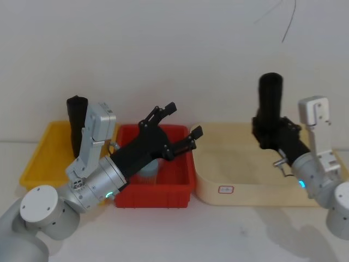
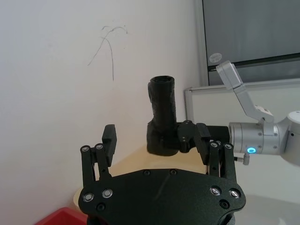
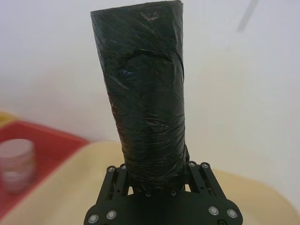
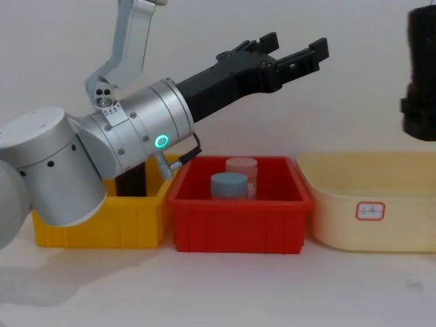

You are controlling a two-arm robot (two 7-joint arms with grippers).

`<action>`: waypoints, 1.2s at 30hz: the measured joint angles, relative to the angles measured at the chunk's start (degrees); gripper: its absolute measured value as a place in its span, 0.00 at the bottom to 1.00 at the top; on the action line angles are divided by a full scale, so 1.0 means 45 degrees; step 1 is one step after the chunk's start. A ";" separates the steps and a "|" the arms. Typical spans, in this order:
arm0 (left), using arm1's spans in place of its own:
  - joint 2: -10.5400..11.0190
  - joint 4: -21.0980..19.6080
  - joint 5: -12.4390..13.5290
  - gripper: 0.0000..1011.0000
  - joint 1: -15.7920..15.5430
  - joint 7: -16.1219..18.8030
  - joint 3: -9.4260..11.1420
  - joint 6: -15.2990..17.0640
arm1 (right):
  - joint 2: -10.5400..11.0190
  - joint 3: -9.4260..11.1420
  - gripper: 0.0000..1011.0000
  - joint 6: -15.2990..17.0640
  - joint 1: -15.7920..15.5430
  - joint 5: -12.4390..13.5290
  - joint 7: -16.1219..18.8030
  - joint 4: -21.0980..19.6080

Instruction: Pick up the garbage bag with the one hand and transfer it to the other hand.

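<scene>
Well, head view first: a pale surface (image 1: 180, 234) runs up to a plain white wall (image 1: 163, 54), and three containers sit in a row on it. The yellow bin (image 1: 38, 158) on the left has a second black roll (image 1: 76, 117) standing in it. The red bin (image 1: 163, 196) in the middle holds a blue-lidded jar (image 1: 148, 172), half hidden under the left arm. The cream tray (image 1: 229, 191) is on the right. The left gripper (image 1: 184, 119) hangs over the red bin, spread wide and carrying nothing. The right gripper (image 1: 272, 134) is up above the cream tray, clamped on the base of the garbage bag (image 1: 270, 103), which stands upright.

Over to the left wrist view: the white wall carries a thin scribbled mark (image 2: 110, 47), with a grey window pane (image 2: 253, 28) off to one side. The garbage bag (image 2: 163, 105) shows between the parted fingers, apart from them.

Right wrist view now: the garbage bag (image 3: 145, 103) rises straight out of the closed grip. Behind it are the red bin (image 3: 47, 140), a pinkish jar (image 3: 16, 164) and the cream tray (image 3: 70, 187).

Chest view: both jars stand together in the red bin, the blue-lidded one just in front. The cream tray wears a white label (image 4: 370, 210). The garbage bag (image 4: 422, 41) is high at the right edge, well clear of the tray.
</scene>
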 joint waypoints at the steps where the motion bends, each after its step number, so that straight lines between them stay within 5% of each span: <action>1: 0.0000 0.0001 0.0000 0.99 0.0000 0.0000 0.0000 0.0000 | 0.0044 0.0067 0.51 0.0038 0.0037 -0.0022 -0.0059 0.0068; 8: 0.0000 0.0001 -0.0001 0.99 0.0000 0.0000 0.0000 0.0000 | 0.0395 0.0515 0.52 0.0574 0.0193 -0.0302 -0.0668 0.0389; 23: 0.0000 0.0001 0.0000 0.99 0.0000 0.0000 0.0001 0.0000 | 0.1350 0.0913 0.99 0.1342 -0.0296 -0.1115 -0.1222 -0.0661; 36: 0.0001 0.0000 0.0000 0.99 -0.0001 0.0002 0.0000 0.0000 | 0.1790 0.0611 0.99 0.1119 -0.0605 -0.1516 -0.0537 -0.2593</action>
